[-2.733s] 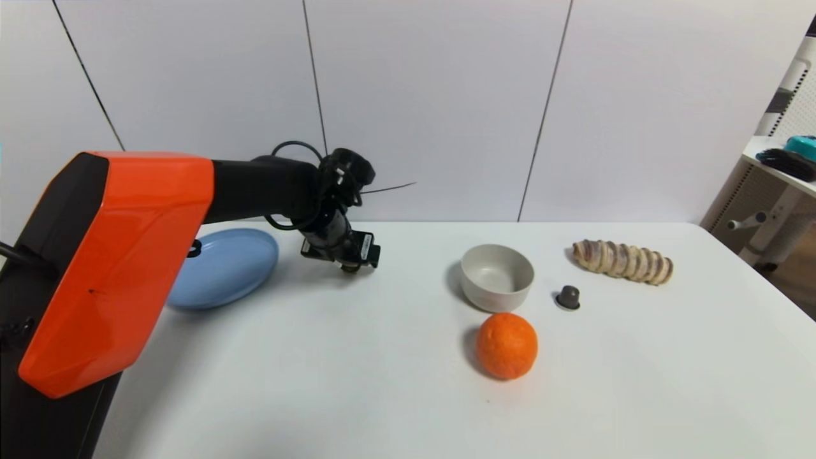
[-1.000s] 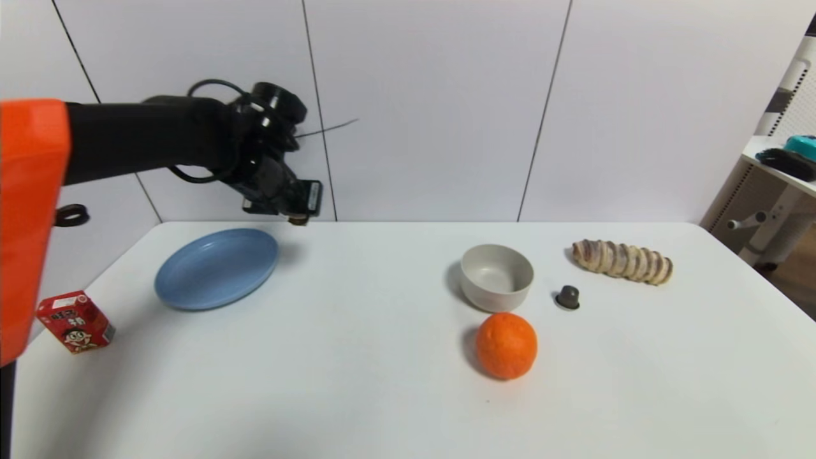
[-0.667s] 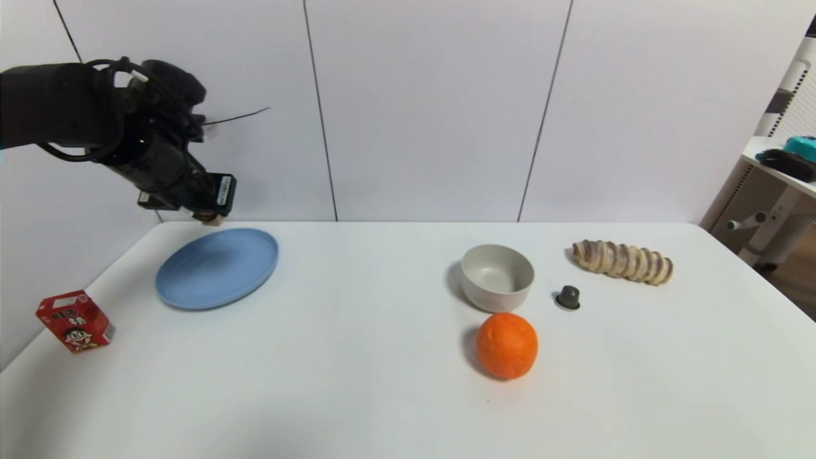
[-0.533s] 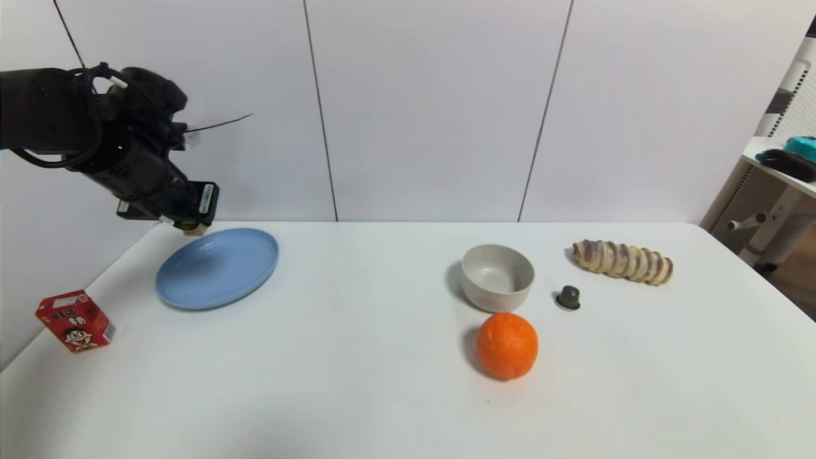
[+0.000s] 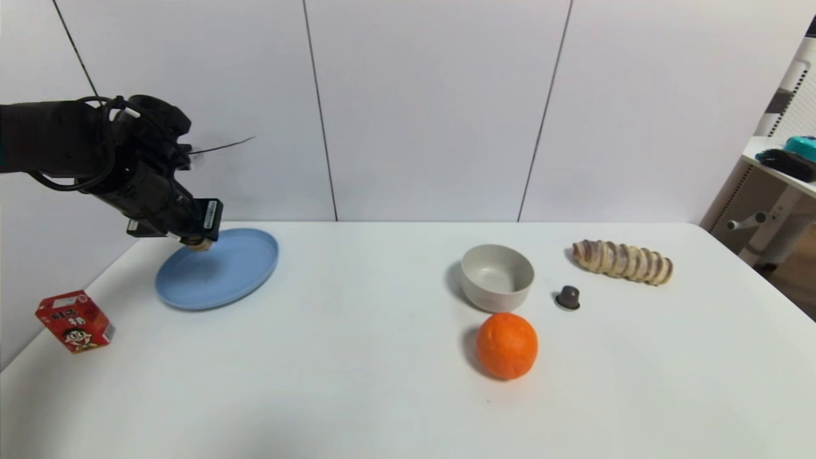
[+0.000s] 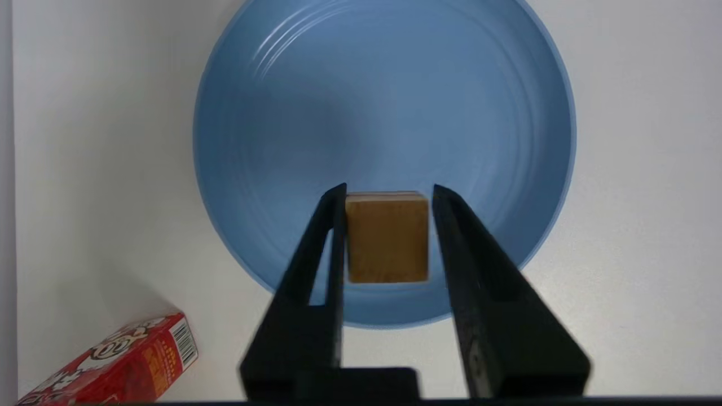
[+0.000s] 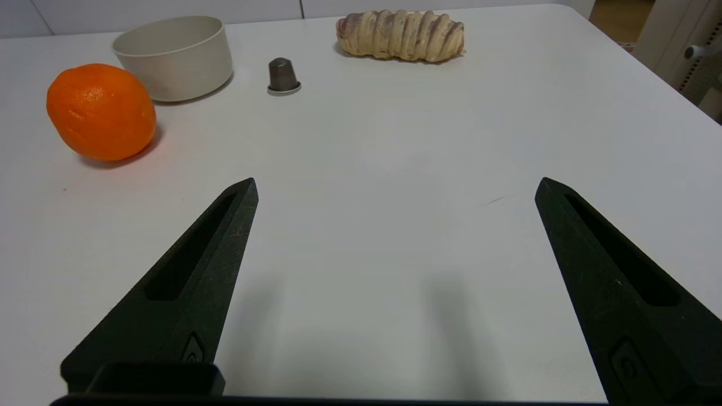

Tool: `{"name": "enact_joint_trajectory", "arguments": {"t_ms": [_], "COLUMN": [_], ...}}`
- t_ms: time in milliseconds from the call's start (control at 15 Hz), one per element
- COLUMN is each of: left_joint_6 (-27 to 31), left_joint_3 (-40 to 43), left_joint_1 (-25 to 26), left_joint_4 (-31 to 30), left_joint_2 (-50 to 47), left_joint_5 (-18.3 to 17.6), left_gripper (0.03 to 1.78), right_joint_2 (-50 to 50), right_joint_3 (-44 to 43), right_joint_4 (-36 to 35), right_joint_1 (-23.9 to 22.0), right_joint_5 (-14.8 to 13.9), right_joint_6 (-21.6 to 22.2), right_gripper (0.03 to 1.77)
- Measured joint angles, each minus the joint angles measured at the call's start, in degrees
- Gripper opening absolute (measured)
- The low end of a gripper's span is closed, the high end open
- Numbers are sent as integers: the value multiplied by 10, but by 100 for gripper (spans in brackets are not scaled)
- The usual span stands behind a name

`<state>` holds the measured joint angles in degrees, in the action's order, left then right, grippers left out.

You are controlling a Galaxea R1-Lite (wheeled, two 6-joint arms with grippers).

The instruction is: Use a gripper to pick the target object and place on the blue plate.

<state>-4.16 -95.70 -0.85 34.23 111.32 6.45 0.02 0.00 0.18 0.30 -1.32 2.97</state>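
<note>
With the tan cube (image 6: 387, 237) between both fingers, your left gripper (image 5: 196, 241) hangs over the left part of the blue plate (image 5: 236, 280), cube clear of its surface. A red carton (image 5: 74, 320) lies near-left of the plate. Your right gripper (image 7: 395, 192) sits spread wide above the table (image 7: 395, 141), near-right of the orange (image 7: 100, 111).

My left arm reaches in from the left edge, its wrist angled downward, the left pincer (image 5: 194, 241) partly open with both fingers (image 6: 333, 225) easing apart. My right pincer (image 7: 395, 189) hangs low, its fingers spread wide apart.
</note>
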Motion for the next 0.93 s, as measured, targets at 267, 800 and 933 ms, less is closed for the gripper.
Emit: {"name": "enact_joint_trajectory", "arguments": {"t_ms": [267,800,933], "left_joint_6": [3,29,51], "left_joint_3": [-1,-5,11], "left_joint_1": [0,-1,-1], "left_joint_4": [-2,-26,-27], "left_joint_2": [9,-98,-177], "left_joint_5": [0,-1,-2], "left_gripper": [107,147,153], "right_joint_2": [0,0,0], "right_joint_3": [0,0,0], "right_joint_4": [0,0,0], "right_joint_1": [0,0,0], "right_joint_5": [0,0,0], "right_joint_6": [0,0,0], "right_gripper": [170,170,170]}}
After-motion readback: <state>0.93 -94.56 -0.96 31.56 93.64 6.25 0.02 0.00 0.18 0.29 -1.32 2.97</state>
